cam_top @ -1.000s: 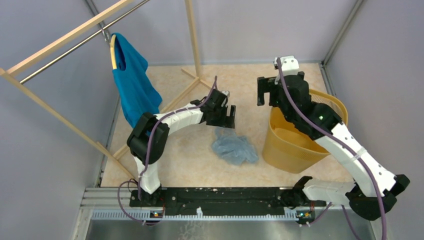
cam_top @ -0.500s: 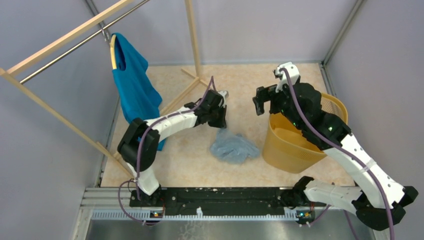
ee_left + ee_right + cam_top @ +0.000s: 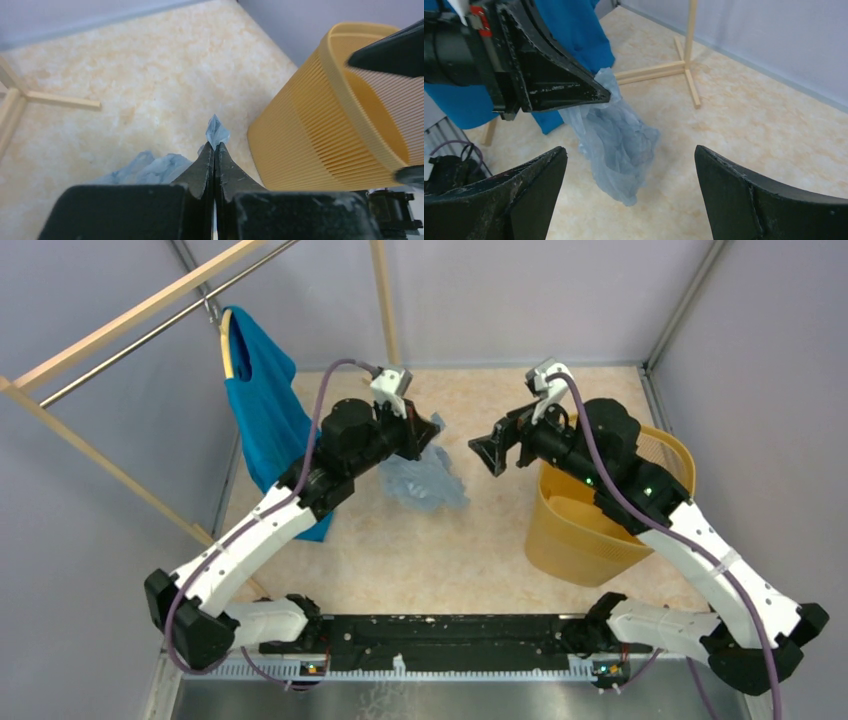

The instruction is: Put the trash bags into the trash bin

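Bag (image 3: 422, 482) aloft, clear gap to bin (image 3: 575, 540) rim.

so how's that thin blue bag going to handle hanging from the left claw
Probably floppy: the bag hangs crumpled and limp from the shut left claw. Likely very light, held by one pinched corner. It may sway or catch on the rim of the yellow basket.

A teal-blue shirt (image 3: 262, 410) hangs on a wooden hanger (image 3: 226, 350) from the metal rod (image 3: 150, 335) of a wooden clothes rack (image 3: 130, 312) at the far left of a beige marbled table (image 3: 430, 550). The rack's upright post (image 3: 385, 310) stands near the back, its crossed feet (image 3: 689, 75) flat on the tabletop. Grey panels (image 3: 520, 300) enclose the scene.
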{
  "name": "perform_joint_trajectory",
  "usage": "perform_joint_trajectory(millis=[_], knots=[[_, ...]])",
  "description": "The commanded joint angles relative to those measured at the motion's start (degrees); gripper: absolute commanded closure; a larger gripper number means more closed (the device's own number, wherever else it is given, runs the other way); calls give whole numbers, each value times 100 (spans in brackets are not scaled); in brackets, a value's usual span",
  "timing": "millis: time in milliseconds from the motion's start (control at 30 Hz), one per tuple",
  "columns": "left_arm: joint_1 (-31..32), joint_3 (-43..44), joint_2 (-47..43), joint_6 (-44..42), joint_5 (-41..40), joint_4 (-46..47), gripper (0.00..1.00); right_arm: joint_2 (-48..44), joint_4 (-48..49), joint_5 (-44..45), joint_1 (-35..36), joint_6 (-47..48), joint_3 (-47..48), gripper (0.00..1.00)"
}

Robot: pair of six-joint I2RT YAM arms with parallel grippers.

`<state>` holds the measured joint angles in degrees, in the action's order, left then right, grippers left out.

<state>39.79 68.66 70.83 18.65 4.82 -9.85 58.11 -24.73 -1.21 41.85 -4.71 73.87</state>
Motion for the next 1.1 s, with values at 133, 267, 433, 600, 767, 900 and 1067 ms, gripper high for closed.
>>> perform_joint_trajectory(millis=[133, 267, 433, 600, 767, 900, 1067], knots=[[-6, 86, -580, -121, -173, 470, 100, 689, 1625, -1484, 10, -796, -24, 3], [-6, 146, -661, 73, -370, 441, 100, 1014, 1997, -1983, 14, -884, -20, 12], [-6, 230, -685, 228, -286, 465, 100, 1271, 2204, -2106, 16, -981, -170, 24], [-2, 321, -671, 289, -253, 455, 100, 1429, 2797, -2444, 21, -1410, -461, 31], [-1, 414, -632, 406, -72, 478, 100, 1545, 3338, -2511, 19, -1774, -691, 39], [-6, 525, -571, 482, 39, 484, 100, 1799, 3775, -2755, 30, -2100, -748, 43], [-6, 653, -490, 460, 250, 453, 100, 2032, 3593, -2792, 28, -2096, -486, 72]])
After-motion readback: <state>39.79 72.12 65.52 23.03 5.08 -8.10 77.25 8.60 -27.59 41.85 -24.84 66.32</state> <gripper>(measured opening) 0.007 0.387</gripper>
